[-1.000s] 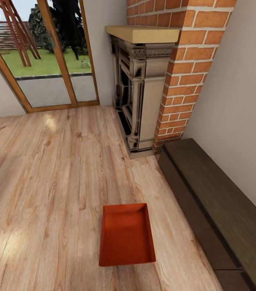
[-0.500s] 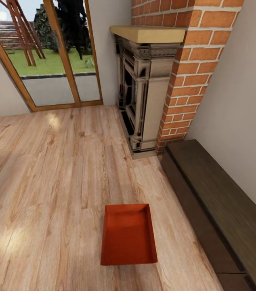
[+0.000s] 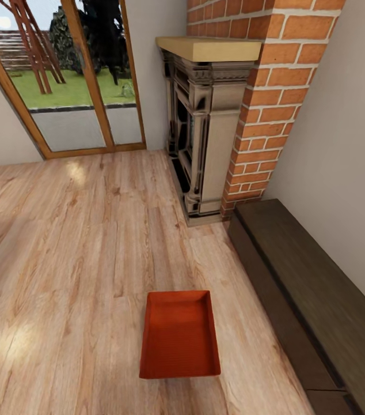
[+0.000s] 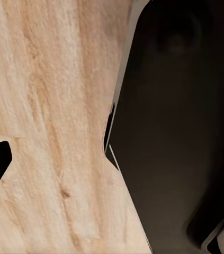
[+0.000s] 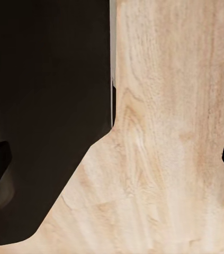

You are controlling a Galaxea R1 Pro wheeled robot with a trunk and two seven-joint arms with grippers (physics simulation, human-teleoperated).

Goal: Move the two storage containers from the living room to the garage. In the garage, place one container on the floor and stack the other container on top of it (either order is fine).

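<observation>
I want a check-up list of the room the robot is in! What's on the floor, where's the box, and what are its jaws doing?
Surface: pale wood-plank floor.
Job's things: one orange-red storage container, open-top, empty, flat on the planks beside the dark bench.
Clutter: nothing seen.
Grippers: dark fingertip edges at the frame sides in the wrist views over planks, nothing between them; jaws look open.
Cables: nothing seen.
Surroundings: fireplace, brick column, glass doors onto a garden.

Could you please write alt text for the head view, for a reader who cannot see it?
An orange-red open-top storage container sits on a pale wood-plank floor. To its right a dark low bench runs along a white wall; beyond stand a brick fireplace and glass doors onto a garden.
</observation>
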